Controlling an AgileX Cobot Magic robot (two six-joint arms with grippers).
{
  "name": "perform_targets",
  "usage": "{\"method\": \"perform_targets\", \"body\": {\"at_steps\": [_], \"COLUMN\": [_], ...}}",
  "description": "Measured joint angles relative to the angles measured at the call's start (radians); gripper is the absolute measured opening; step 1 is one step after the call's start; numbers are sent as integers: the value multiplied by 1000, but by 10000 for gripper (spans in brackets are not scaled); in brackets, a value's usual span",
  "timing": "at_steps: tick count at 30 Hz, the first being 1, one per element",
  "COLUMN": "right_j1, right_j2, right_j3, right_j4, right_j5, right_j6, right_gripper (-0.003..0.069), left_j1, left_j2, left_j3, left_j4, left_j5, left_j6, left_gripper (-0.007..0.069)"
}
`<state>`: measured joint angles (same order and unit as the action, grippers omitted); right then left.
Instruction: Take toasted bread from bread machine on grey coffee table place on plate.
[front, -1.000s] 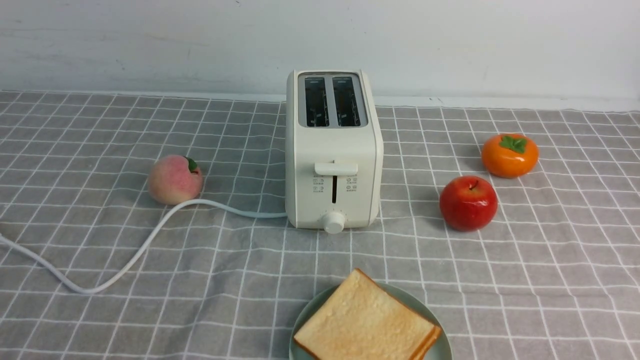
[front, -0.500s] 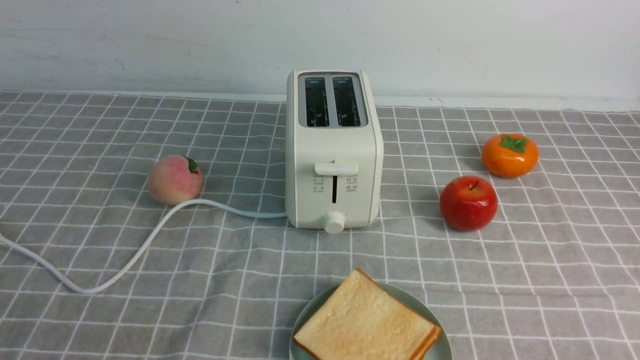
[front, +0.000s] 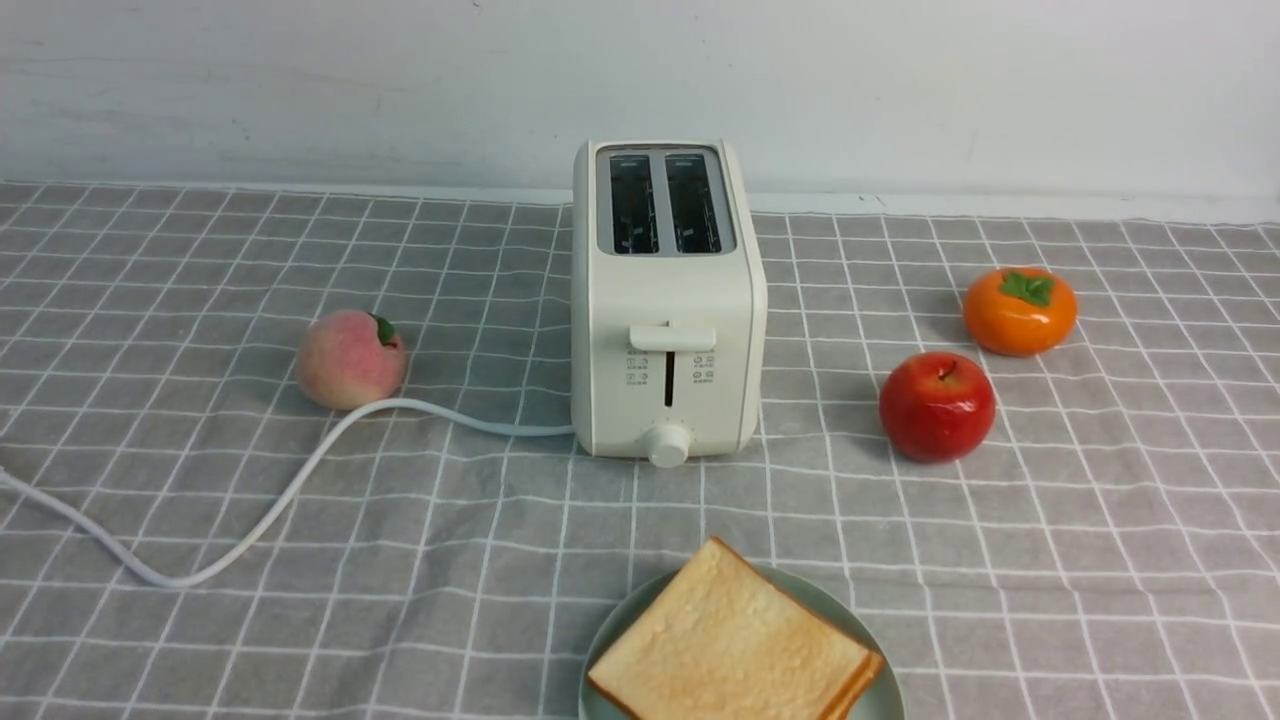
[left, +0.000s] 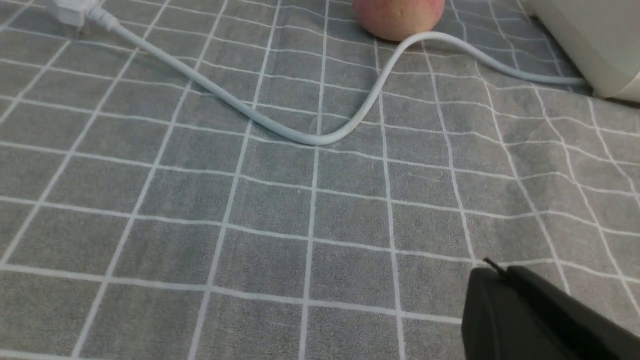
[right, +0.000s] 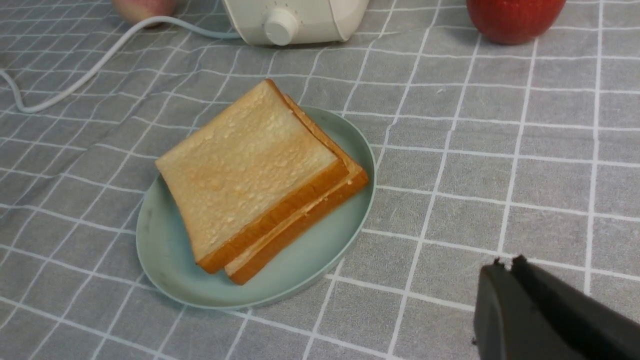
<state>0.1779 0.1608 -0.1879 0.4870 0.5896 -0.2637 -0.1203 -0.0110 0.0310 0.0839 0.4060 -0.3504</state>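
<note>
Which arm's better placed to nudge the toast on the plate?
Right, probably: right gripper hangs near the pale mint-green round plate of golden toast slices; left gripper sits by white cord, pink peach.

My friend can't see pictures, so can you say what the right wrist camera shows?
Two slices of toast lie stacked on a green plate on the grey checked table. Beyond it are the toaster with its cord, a peach and a red apple. The right gripper, barely open, shows in one corner.
</note>
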Motion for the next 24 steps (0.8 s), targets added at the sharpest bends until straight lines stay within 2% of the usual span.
{"method": "perform_targets", "body": {"at_steps": [24], "right_j1": [0], "right_j2": [0], "right_j3": [0], "right_j4": [0], "right_j5": [0], "right_j6": [0], "right_gripper": [34], "left_j1": [0], "left_j2": [0], "left_j3": [0], "left_j4": [-11], "left_j5": [-4], "left_j6": [-30], "left_gripper": [-11]}}
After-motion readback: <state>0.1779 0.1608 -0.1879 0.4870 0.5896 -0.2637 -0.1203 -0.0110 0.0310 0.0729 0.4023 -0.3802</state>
